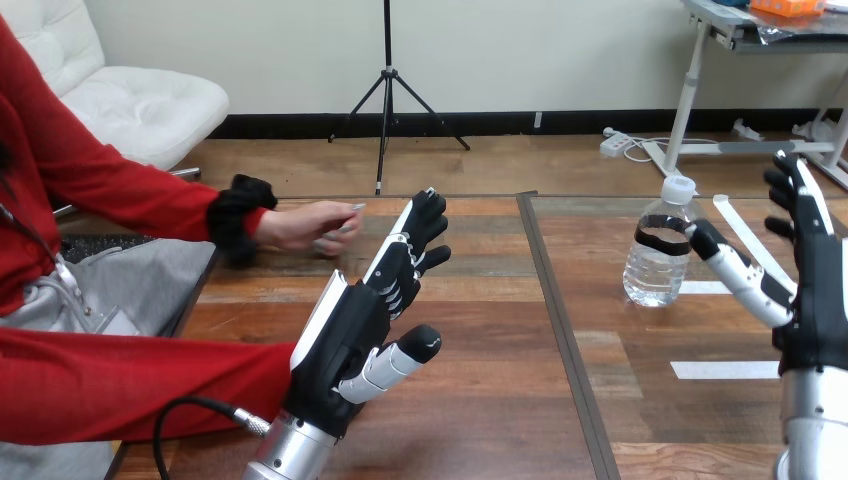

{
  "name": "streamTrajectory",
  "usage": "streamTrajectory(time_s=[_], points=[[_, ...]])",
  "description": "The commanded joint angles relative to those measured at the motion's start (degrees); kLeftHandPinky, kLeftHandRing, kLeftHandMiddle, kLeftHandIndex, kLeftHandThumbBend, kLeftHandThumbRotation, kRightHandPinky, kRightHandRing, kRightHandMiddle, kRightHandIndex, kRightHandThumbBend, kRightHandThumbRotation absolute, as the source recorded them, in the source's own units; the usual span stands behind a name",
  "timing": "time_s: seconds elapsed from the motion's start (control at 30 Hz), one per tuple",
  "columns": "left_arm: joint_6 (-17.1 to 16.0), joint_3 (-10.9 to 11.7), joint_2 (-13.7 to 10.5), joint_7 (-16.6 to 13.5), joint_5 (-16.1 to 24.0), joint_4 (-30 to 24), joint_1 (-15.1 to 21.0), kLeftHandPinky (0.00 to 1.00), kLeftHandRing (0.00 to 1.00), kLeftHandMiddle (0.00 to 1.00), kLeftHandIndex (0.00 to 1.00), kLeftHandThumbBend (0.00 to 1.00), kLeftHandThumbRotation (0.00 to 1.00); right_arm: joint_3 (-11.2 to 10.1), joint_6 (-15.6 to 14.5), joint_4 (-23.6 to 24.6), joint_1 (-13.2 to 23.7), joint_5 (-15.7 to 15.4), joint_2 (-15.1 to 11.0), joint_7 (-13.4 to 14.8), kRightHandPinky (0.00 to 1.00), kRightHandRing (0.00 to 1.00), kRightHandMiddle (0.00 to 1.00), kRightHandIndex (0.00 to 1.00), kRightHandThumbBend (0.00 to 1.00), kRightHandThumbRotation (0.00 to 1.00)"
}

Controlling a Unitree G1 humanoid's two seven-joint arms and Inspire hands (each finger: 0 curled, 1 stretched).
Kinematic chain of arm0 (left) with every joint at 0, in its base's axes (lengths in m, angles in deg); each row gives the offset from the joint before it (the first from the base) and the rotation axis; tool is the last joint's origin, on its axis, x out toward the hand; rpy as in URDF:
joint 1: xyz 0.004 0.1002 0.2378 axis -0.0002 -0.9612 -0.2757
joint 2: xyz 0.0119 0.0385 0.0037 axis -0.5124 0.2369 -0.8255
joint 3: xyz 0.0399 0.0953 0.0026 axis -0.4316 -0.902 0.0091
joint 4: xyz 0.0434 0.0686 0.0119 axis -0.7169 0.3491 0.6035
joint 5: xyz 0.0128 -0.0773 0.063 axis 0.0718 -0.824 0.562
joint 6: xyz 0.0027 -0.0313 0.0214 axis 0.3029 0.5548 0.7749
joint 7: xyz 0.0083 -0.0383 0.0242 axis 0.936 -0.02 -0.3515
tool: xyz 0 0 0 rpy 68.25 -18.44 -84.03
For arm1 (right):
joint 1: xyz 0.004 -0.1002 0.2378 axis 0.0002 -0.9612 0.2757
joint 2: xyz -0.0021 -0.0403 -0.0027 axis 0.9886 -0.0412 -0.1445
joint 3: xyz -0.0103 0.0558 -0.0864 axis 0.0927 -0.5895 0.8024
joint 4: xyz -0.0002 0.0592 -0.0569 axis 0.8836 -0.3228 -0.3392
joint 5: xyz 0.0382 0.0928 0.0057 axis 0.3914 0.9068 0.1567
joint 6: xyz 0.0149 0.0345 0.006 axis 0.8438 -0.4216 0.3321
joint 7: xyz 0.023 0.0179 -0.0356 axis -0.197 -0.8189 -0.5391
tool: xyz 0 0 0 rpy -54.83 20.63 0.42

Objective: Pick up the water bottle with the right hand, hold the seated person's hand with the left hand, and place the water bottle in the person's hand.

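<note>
A clear water bottle (660, 250) with a white cap and a dark label band stands upright on the table's right half. My right hand (815, 290) is just right of it, fingers straight and raised, its thumb tip reaching the bottle's label. My left hand (375, 305) hovers over the table's left half with straight fingers stretched forward and right, away from the person's hand (310, 226). That hand rests near the table's far left edge, fingers loosely curled, a small gap from my fingertips.
White tape strips (722, 369) lie on the table (480, 400) right of the bottle and near my right hand. A dark seam (560, 330) splits the tabletop down the middle. The person's other red sleeve (130, 385) lies along the front left edge.
</note>
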Motion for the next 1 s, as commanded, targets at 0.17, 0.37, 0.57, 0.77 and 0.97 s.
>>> streamTrajectory(time_s=[0.17, 0.37, 0.57, 0.77, 0.97], points=[[-1.06, 0.12, 0.26, -0.57, 0.11, -0.88, 2.27, 0.91, 0.97, 1.0, 1.0, 1.0, 0.82, 1.3, -2.46, -0.7, 8.45, -0.6, -4.63, -1.7, 0.88, 0.91, 0.89, 0.93, 1.0, 0.68], [-1.13, 0.0, 0.33, -0.38, 0.08, -0.9, 2.15, 0.9, 0.97, 1.0, 1.0, 1.0, 0.82, 2.16, -3.77, -2.28, 10.87, -1.35, -6.14, -1.95, 0.88, 0.91, 0.89, 0.93, 1.0, 0.67], [-0.94, -0.12, 0.48, -0.27, -0.02, -1.19, 1.98, 0.9, 0.97, 1.0, 1.0, 1.0, 0.82, 3.26, -4.35, -4.44, 13.28, -2.29, -7.59, -2.39, 0.85, 0.89, 0.89, 0.93, 1.0, 0.67], [-1.32, -0.05, 0.57, -0.7, 0.35, -1.05, 1.97, 0.9, 0.97, 1.0, 1.0, 1.0, 0.83, 4.16, -4.32, -7.14, 15.68, -2.32, -8.56, -3.54, 0.83, 0.89, 0.89, 0.93, 1.0, 0.65], [-1.48, -0.02, 0.64, -1.35, 0.84, -1.03, 1.89, 0.9, 0.96, 1.0, 1.0, 1.0, 0.83, 5.7, -4.91, -9.93, 18.11, -3.3, -9.67, -3.68, 0.83, 0.88, 0.89, 0.92, 1.0, 0.64]])
